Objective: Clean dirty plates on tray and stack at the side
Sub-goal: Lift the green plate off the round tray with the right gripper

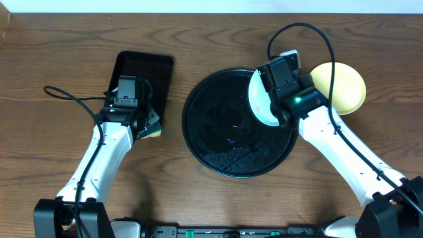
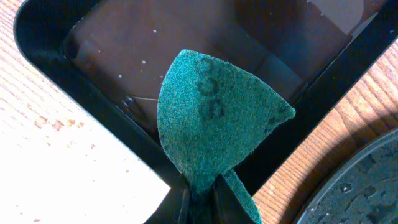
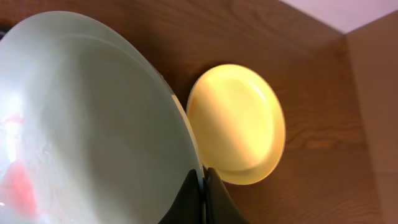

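Brown wood-grain table (image 1: pixel 59 59) fills every view, with both arms reaching in from the near edge.

Nearest on the left, the overhead view shows only a scrap of green scouring pad (image 1: pixel 153 127) poking out beside the arm. The left wrist view gives the grip itself: the left fingers (image 2: pixel 184 208) are pressed tight on the pad's (image 2: pixel 211 118) lower corner, so it fans upward over the rim of the rectangular black tray (image 2: pixel 93 93). That view also catches a sliver of the round black tray (image 2: pixel 364 186) at its lower right.

On the right, the right fingers (image 3: pixel 186 202) pinch the rim of the blue-green plate (image 3: pixel 93 124). The wrist camera picks up a red-orange smear (image 3: pixel 18 186) on the plate's face, which the overhead does not show. From above, the same plate (image 1: pixel 259 99) is tilted over the right rim of the round tray (image 1: pixel 218 132). Whether it touches the tray cannot be told.

Just beyond it, the yellow plate (image 1: pixel 344 86) lies flat on the bare wood outside the tray, close to its right edge.

Farther left, the rectangular tray (image 1: pixel 142 66) sits apart from the round one.

Farthest back, a pale wall (image 1: pixel 198 5) runs along the table's edge.
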{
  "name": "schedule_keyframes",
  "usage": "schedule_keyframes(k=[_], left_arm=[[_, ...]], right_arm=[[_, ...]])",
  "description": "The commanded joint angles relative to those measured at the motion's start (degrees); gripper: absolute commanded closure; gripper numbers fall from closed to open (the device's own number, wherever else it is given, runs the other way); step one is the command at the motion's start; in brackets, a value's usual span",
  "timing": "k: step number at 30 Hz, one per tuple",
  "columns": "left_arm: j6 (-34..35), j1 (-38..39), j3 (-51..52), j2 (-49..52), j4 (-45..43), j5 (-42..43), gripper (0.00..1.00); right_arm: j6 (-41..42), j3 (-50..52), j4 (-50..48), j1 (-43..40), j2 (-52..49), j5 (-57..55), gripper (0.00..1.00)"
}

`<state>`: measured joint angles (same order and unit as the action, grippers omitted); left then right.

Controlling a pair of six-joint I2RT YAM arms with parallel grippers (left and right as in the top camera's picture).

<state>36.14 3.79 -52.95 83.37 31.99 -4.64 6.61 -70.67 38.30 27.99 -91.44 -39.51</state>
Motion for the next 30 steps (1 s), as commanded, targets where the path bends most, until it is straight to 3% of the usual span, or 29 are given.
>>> schedule_keyframes(k=[1, 7, 20, 30], left_arm=[[-0.5, -0.2, 0.2, -0.1, 0.2, -0.9, 0.93], [-0.5, -0.2, 0.2, -0.1, 0.4, -0.9, 0.93], [-0.5, -0.2, 0.2, -0.1, 0.5, -0.9, 0.92], [-0.5, -0.2, 0.2, -0.1, 0.6, -0.9, 0.92]], right_arm=[[-5.0, -1.3, -0.7, 2.4, 1.2, -5.7, 0.99], [-15.7, -1.3, -5.2, 5.5, 1.2, -11.5, 0.99], [-23.2, -1.3, -9.3, 10.3, 1.2, -14.1, 0.99], [-43.1, -1.3, -22.2, 14.7, 1.2, -21.7, 0.99]])
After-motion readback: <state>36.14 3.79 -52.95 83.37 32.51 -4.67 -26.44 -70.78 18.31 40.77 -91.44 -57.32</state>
